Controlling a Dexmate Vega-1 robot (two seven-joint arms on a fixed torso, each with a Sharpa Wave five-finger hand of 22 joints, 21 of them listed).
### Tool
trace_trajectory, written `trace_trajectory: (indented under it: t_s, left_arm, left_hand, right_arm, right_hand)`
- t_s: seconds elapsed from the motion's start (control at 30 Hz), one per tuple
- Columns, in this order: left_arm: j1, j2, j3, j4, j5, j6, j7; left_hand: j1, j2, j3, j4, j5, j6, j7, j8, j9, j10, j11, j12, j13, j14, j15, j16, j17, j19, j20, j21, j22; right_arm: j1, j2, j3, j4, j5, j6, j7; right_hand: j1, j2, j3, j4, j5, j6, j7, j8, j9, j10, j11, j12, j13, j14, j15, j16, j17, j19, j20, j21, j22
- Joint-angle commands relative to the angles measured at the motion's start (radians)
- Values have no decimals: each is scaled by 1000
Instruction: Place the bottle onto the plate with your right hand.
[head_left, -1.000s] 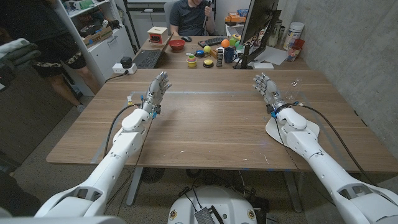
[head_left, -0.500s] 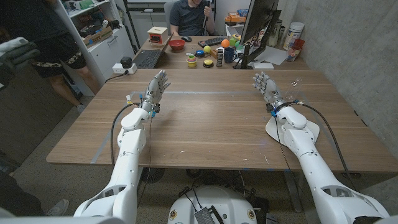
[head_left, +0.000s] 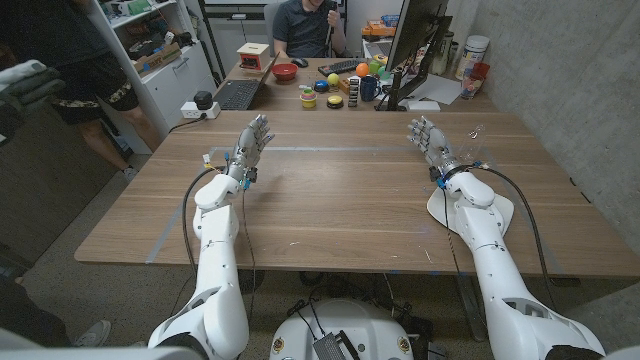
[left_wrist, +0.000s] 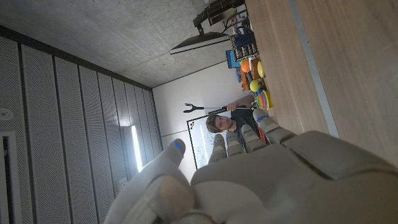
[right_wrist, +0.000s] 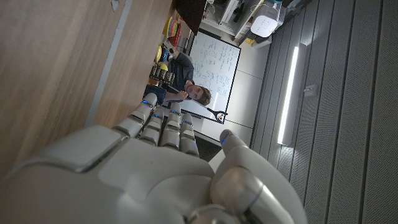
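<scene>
Little is changed since the earlier frames, both arms being only slightly drawn in, and the right hand (head_left: 428, 139) is held raised, fingers spread and empty, beside the clear plastic bottle (head_left: 474, 146) lying just beyond the flat white plate (head_left: 500, 212) on the wood-grained surface (head_left: 330, 200), so reaching and grasping are judged next.

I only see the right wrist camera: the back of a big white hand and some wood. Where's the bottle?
Observer: In the head view, a clear bottle is on the table, just outside the right hand.
Operator: Is the hand holding it?
Observer: No, its fingers are spread and hold nothing.
Operator: Where's the plate?
Observer: The white plate lies nearer the robot, partly under the right arm.
</scene>
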Motion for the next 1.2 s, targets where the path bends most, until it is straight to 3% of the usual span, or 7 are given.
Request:
trace_trajectory:
  t_s: [0.03, 0.8, 1.03, 1.2]
  left_arm:
    - [-22, -57, -66, -8, 77, -11, -49]
    - [-22, -84, -89, -25, 108, -7, -64]
    - [-23, -86, -91, -25, 109, -8, -67]
    - [-24, -85, -92, -22, 108, -11, -71]
  left_hand:
    - [5, 16, 6, 0, 6, -3, -10, 4, 4, 1, -6, 6, 5, -5, -27, 6, 5, 1, -14, 4, 2]
    - [4, 17, 6, 1, 6, -2, -9, 4, 4, 2, -7, 6, 5, -5, -26, 6, 5, 1, -14, 3, 2]
    - [4, 17, 6, 1, 6, -2, -10, 5, 4, 1, -6, 6, 5, -5, -28, 5, 5, 1, -14, 3, 2]
    - [4, 17, 6, 1, 6, -2, -9, 5, 4, 2, -8, 6, 5, -5, -27, 6, 5, 1, -14, 3, 2]
  right_arm:
    - [11, 53, 67, 3, -54, -1, 44]
    - [5, 65, 89, -13, -115, 2, 50]
    - [4, 58, 83, -31, -158, -3, 36]
    - [1, 50, 75, -50, -209, 1, 9]
  right_hand:
    - [12, 25, 5, -1, 5, 8, -3, 4, 2, 9, 3, 4, 2, 11, -2, 3, 3, 3, 0, 1, 3]
    - [16, 25, 5, -4, 5, 8, -2, 4, 2, 8, 2, 3, 2, 11, -3, 3, 3, 6, 2, -1, 3]
    - [25, 18, 6, -14, 5, 3, -4, 2, 1, 5, 6, 2, 2, 15, 2, 3, 1, 10, 6, -1, 2]
    - [45, -1, 6, -38, 4, -3, -9, 2, 1, 4, 11, 2, 2, 32, 10, 6, 0, 25, 18, 1, 0]
